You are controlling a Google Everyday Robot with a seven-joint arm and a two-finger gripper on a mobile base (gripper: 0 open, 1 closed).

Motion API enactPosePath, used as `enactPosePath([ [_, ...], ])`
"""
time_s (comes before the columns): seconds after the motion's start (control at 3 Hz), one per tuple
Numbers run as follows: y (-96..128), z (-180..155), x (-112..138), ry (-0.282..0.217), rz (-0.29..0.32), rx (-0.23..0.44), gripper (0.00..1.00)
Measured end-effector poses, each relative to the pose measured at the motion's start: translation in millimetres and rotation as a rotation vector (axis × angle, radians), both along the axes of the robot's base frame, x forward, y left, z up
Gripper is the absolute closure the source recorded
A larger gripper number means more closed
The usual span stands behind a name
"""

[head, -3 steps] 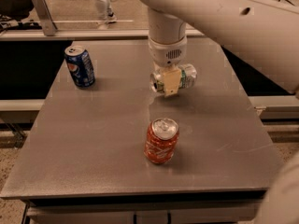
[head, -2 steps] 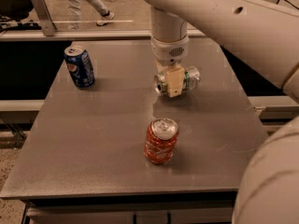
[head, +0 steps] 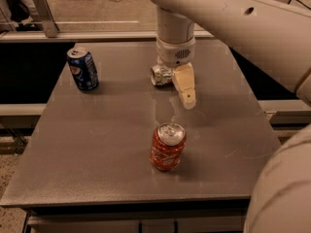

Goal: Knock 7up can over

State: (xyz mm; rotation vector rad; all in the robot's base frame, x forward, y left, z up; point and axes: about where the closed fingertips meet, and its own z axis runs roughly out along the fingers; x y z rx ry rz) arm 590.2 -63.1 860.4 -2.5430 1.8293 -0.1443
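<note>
The 7up can (head: 161,75), silver-white and dented, lies on its side on the grey table (head: 97,144) near the far middle. My gripper (head: 187,95) hangs from the white arm just right of the can, its cream tip pointing down over the table. The gripper's body hides the can's right end. I cannot tell whether the gripper touches the can.
A blue Pepsi can (head: 82,69) stands upright at the far left of the table. An orange-red can (head: 167,146) stands upright in the near middle, in front of the gripper. My arm's white body fills the right side of the view.
The 7up can showed on both sides of the gripper before and now shows to its left. The gripper has opened wider. The other two cans have not moved.
</note>
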Motion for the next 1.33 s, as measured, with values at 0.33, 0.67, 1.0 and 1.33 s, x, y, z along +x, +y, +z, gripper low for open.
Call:
enactPosePath([
  [0.33, 0.0, 0.0, 0.0, 0.000, 0.000, 0.000, 0.00],
  [0.67, -5.8, 9.7, 7.3, -0.023, -0.010, 0.060, 0.00],
  [1.0, -9.4, 56.5, 33.1, -0.124, 0.018, 0.129, 0.00],
  [1.33, -9.2, 56.2, 33.3, -0.124, 0.019, 0.129, 0.00],
])
